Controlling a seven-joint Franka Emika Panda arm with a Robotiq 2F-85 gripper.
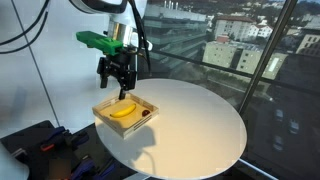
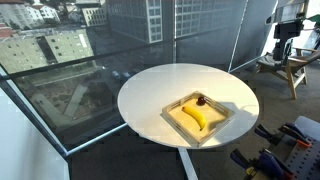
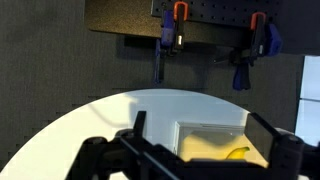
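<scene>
One round white table [image 1: 200, 130] stood near the middle of both exterior views, w/ glass walls & city bldgs behind it. On it, near the edge, sat a shallow wooden tray [image 1: 98, 110], square, flat on the top. The gripper [image 1: 117, 90] hung well above the tray's back corner in an exterior view, not touching it; jaws were spread wide apart w/ nothing between them. It pointed approx. straight down, a green part on the wrist above it. The wrist view showed both fingers [image 3: 138, 124] at the bottom of frame w/ the tray between & below them. A banana [image 1: 122, 112] lay inside the tray, roughly along the middle, well clear of the fingers. A small dark round fruit [image 2: 201, 99] sat just beside the banana's end, at the tray wall; type couldn't be told. Two clamps [image 3: 175, 30] hung on a pegboard beyond the table in the wrist view.
</scene>
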